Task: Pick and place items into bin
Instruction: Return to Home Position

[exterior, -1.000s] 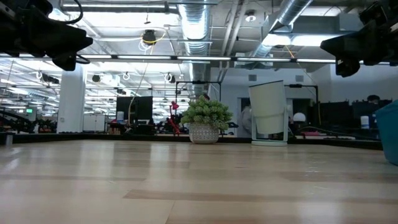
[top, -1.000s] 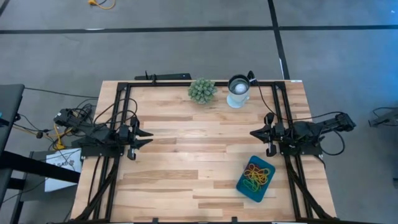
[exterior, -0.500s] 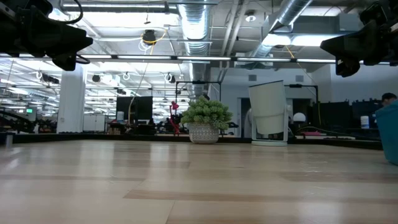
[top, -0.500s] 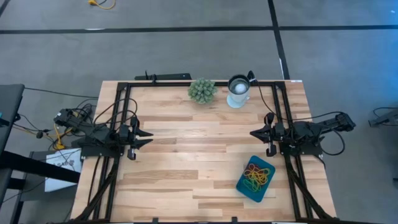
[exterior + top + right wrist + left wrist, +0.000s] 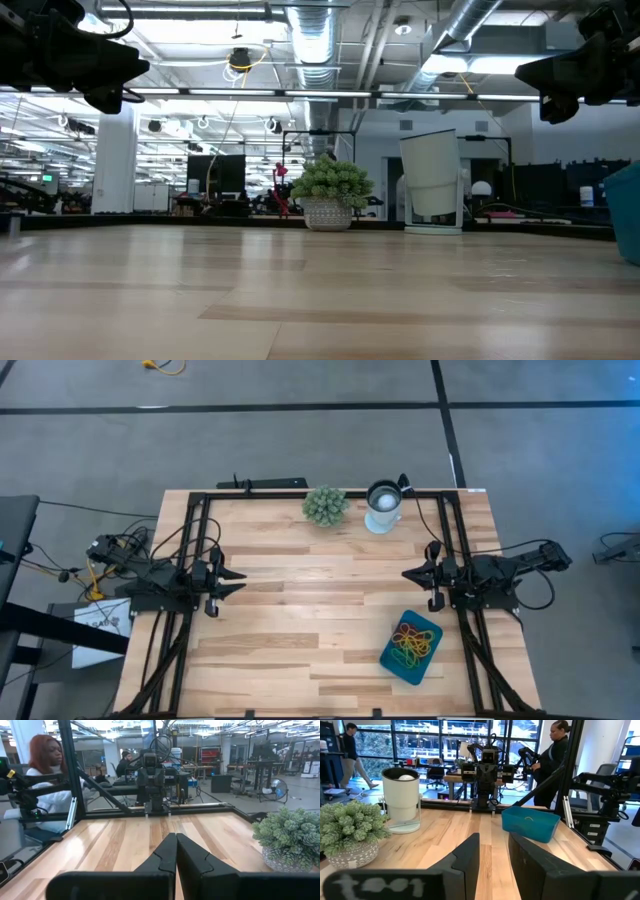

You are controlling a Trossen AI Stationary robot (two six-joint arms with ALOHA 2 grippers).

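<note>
The teal bin (image 5: 411,647) rests flat on the table near its front right; several coloured rubber-band loops (image 5: 409,644) lie inside it. The left wrist view shows the bin (image 5: 530,823) from the side. My left gripper (image 5: 238,580) hovers level above the table's left side, open, a gap between its fingers (image 5: 494,857). My right gripper (image 5: 407,574) hovers level above the right side, shut, its fingers together (image 5: 176,851). Neither holds anything.
A spiky green plant ball (image 5: 325,505) in a pot and a round white-and-metal cup (image 5: 383,506) stand at the table's far edge. A black frame (image 5: 300,493) runs round the table. Bare wood lies between the arms. People show in the room beyond.
</note>
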